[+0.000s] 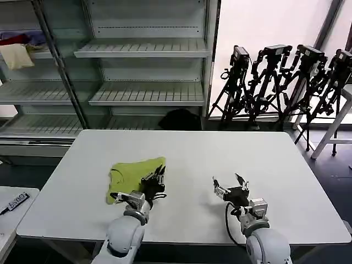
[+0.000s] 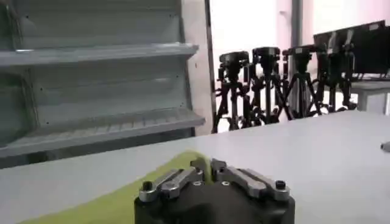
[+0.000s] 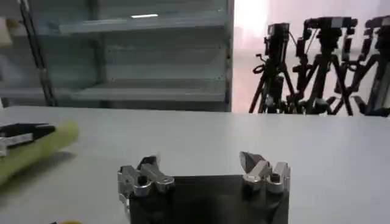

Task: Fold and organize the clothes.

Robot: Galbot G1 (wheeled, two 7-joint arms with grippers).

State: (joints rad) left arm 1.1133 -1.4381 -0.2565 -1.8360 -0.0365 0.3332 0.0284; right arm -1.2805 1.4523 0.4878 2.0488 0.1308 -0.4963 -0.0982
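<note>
I have the lime-green T-shirt (image 1: 133, 175) lying folded over and fairly flat on the white table (image 1: 220, 159), left of centre and near my side. My left hand (image 1: 158, 177) sits at the shirt's right edge with its fingers pinched together on the fabric; from the left wrist camera the tips (image 2: 206, 168) meet right over green cloth (image 2: 103, 204). My right hand (image 1: 230, 182) hovers low over bare table well to the right, spread wide and holding nothing.
</note>
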